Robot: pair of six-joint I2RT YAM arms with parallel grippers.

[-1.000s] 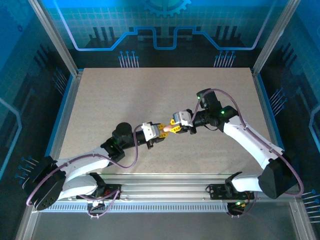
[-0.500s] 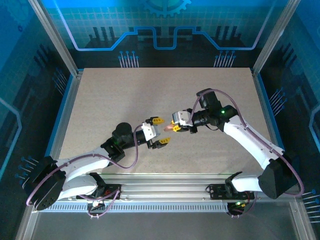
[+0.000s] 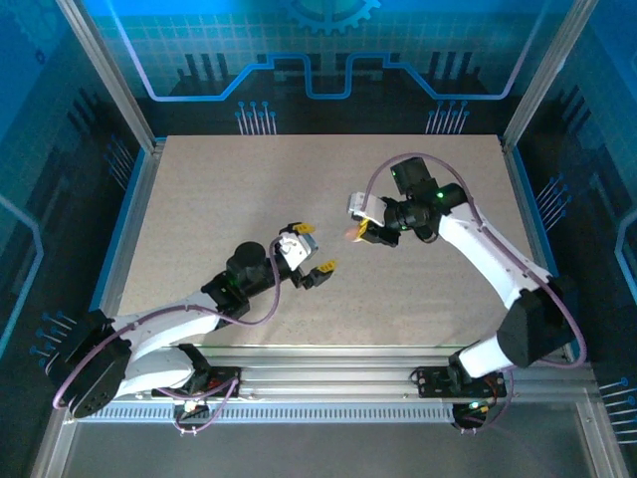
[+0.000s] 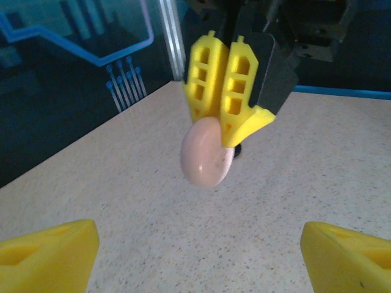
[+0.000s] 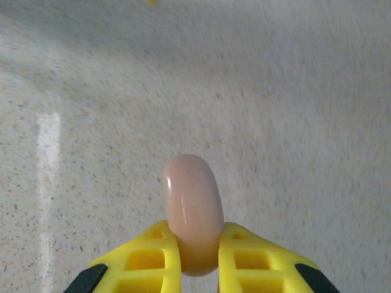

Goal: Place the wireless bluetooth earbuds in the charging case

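Note:
My right gripper (image 3: 356,232) is shut on a pale pink pebble-like charging case (image 3: 351,231), its lid closed, held above the middle of the table. In the right wrist view the case (image 5: 192,207) stands on edge between the yellow fingers (image 5: 156,259). The left wrist view looks across at the same case (image 4: 206,152), clamped in the right gripper's fingers (image 4: 241,91). My left gripper (image 3: 315,249) stands open and empty a short way left of and nearer than the case, its fingertips (image 4: 49,256) wide apart. The earbuds are out of view.
The speckled beige tabletop (image 3: 229,189) spreads around both arms. Blue panels and metal frame posts (image 3: 139,129) wall in the table on the left, right and far sides.
The left gripper has opened off the pink case and drawn back to the left. The right gripper has carried the case away toward the far side.

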